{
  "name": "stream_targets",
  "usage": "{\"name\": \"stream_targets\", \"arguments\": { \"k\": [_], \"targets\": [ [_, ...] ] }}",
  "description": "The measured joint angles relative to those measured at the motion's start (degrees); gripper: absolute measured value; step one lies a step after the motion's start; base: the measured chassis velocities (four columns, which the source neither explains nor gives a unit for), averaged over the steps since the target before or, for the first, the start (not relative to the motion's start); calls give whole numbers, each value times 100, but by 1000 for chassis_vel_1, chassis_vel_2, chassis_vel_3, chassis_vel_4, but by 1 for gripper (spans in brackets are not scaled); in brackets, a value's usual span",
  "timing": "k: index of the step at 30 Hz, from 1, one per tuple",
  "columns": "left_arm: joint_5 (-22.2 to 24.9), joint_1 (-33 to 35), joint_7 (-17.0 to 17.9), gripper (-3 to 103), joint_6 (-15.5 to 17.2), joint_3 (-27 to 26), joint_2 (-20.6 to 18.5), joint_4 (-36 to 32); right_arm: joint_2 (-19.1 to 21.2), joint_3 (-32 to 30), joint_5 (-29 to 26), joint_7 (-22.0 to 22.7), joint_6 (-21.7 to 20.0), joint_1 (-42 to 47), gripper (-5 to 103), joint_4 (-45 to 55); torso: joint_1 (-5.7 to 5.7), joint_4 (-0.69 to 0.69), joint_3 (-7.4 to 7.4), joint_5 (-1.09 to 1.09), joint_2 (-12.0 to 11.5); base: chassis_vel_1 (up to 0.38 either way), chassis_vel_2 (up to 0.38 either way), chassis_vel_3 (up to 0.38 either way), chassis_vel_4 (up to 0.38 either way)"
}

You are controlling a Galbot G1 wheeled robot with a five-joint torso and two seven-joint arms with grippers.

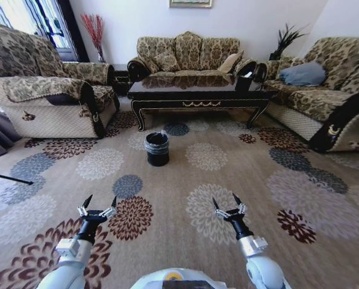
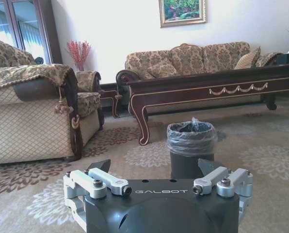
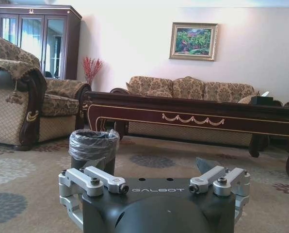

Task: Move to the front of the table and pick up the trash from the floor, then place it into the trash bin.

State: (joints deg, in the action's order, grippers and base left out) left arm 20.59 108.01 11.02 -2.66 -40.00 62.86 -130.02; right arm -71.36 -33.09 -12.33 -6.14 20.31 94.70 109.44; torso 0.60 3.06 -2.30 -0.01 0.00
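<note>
- Table (image 1: 200,96) first, as your biggest landmark: the long dark coffee table stands at the far side of the rug, in front of the middle sofa (image 1: 188,54), with a gold ornament on its front apron; you see it from low down in both wrist views (image 2: 217,90) (image 3: 193,114).
- Rug (image 1: 227,180): a beige carpet with large flower medallions covers the floor between you and the table, and both arms hang over its near part.
- Side sofas: one sits to your left (image 1: 41,90) and one to your right (image 1: 324,90), flanking the table.
- Trash bin (image 1: 156,148): the small round black bucket with a crinkled clear liner over its rim stands on the rug just in front of the table, toward its left end. It lies well ahead of both grippers, between their lines of reach, and appears beyond each wrist camera (image 2: 190,148) (image 3: 92,148).
- Trash: you cannot make out any loose litter on the carpet from these views.
- Left gripper (image 1: 97,203): low over the rug at your left, fingers spread apart, holding nothing, well short of the bin.
- Right gripper (image 1: 226,201): low over the rug at your right, fingers likewise apart and empty, also well short of the bin.
</note>
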Motion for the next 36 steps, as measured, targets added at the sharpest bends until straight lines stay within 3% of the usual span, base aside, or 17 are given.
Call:
{"name": "stream_targets", "arguments": {
  "k": [27,36],
  "targets": [
    [0,1,0,100,0,0,0,0,0,0,0,0,0,2,100,0,-1,-1,1,0,0,184,-196,-189,197],
    [0,0,0,100,0,0,0,0,0,0,0,0,0,-3,100,0,0,0,-1,-1,0,25,-54,-25,41]
  ]
}}
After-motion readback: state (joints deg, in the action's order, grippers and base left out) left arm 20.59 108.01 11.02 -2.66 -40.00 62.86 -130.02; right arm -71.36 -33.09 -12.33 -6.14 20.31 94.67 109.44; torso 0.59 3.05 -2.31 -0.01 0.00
